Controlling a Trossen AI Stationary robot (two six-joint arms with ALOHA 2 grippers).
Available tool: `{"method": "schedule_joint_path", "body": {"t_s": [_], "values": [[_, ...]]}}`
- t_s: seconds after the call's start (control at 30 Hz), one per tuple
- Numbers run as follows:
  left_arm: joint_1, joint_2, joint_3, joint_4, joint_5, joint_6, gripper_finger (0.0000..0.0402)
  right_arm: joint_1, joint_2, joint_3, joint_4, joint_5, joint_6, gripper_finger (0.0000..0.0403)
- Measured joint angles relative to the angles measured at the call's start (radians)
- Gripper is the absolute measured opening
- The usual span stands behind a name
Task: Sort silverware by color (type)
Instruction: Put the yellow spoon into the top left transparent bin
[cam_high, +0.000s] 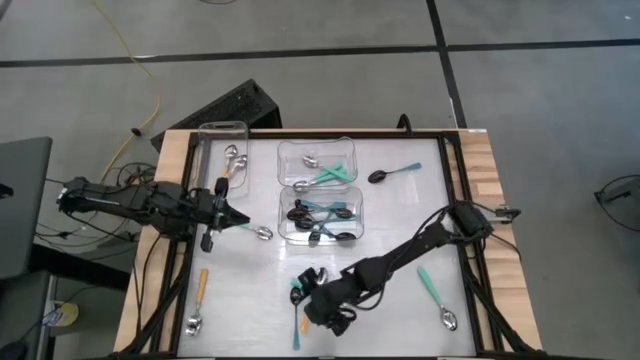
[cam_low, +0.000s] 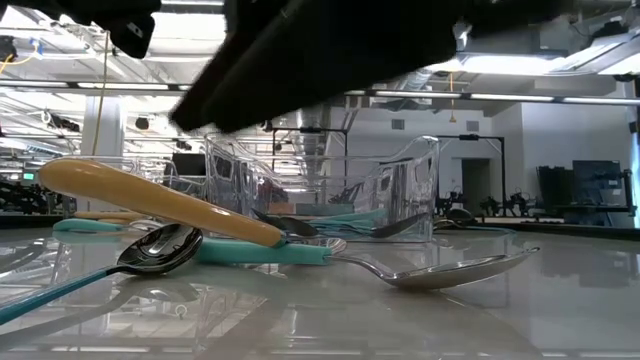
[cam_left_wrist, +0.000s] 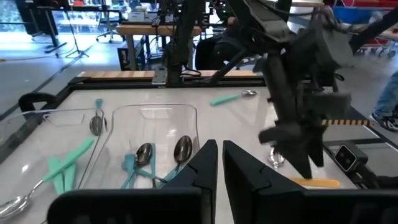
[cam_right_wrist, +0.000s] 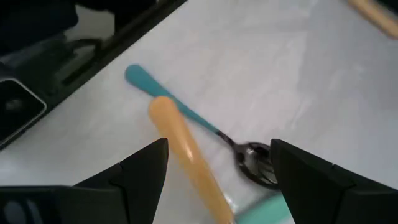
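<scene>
The spoons lie scattered on the white table and in three clear tubs. My left gripper (cam_high: 238, 221) hovers beside the lower middle tub (cam_high: 322, 232), shut; a teal-handled silver spoon (cam_high: 258, 232) lies below its tips. My right gripper (cam_high: 318, 302) is open over a small heap near the table's near edge. In the right wrist view its fingers (cam_right_wrist: 219, 152) straddle an orange-handled spoon (cam_right_wrist: 183, 149) lying across a teal-handled black spoon (cam_right_wrist: 186, 112), without touching them. The same heap (cam_low: 170, 215) fills the low view. My left gripper holds nothing; the teal-handled silver spoon lies on the table below it, the bowl (cam_high: 263, 234) pointing toward the table's right.
The left tub (cam_high: 222, 132) holds orange-handled spoons, the upper middle tub (cam_high: 315, 152) teal-and-silver ones, the lower one teal-and-black. Loose spoons lie at far right (cam_high: 395, 174), near right (cam_high: 435, 295) and near left (cam_high: 198, 300). A raised dark frame (cam_high: 455, 190) edges the table.
</scene>
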Motion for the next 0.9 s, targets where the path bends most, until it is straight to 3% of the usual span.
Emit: {"method": "schedule_joint_path", "body": {"t_s": [0.2,0.9], "values": [[0.000,0.000,0.000,0.000,0.003,-0.005,0.0010,0.000,0.046,0.066,-0.118,0.000,-0.071,0.0306],[0.000,0.000,0.000,0.000,0.005,-0.010,0.0010,-0.008,0.115,0.066,-0.122,0.018,-0.162,0.0289]]}}
